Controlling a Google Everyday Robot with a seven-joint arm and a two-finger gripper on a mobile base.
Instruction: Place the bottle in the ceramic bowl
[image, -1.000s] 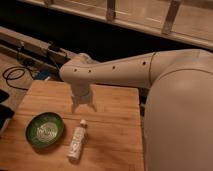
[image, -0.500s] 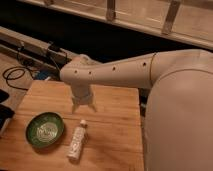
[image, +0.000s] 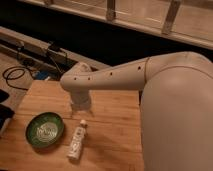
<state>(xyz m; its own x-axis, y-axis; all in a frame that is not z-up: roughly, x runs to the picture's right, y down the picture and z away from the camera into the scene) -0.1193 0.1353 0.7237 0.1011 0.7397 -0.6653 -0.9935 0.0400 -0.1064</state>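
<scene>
The gripper (image: 81, 111) is found at the end of a pale arm (image: 112, 77) that reaches in from the right of the view, and it is held pointing downward above the middle of the wooden tabletop (image: 117, 132). Its fingers (image: 75, 107) are seen parted, as far as can be made out, and nothing is held between them. The bottle (image: 77, 142) is found lying on its side on the tabletop, with its white cap turned toward the gripper and its base turned toward the near edge. The cap is located just below the fingertips in the view, and no contact is made there; the body of the bottle is plainly outside the grasp. The bottle is noted as slightly slanted, its base set a little further toward the left of the view than its cap. The ceramic bowl (image: 29, 131) is seen standing upright on the tabletop just beside the bottle, on the left side of the view, and a narrow strip of wood is visible between the two. Only the pale patterned centre is seen inside the bowl. Dark cables (image: 15, 75) are noted on the floor beyond the far left corner of the tabletop.
</scene>
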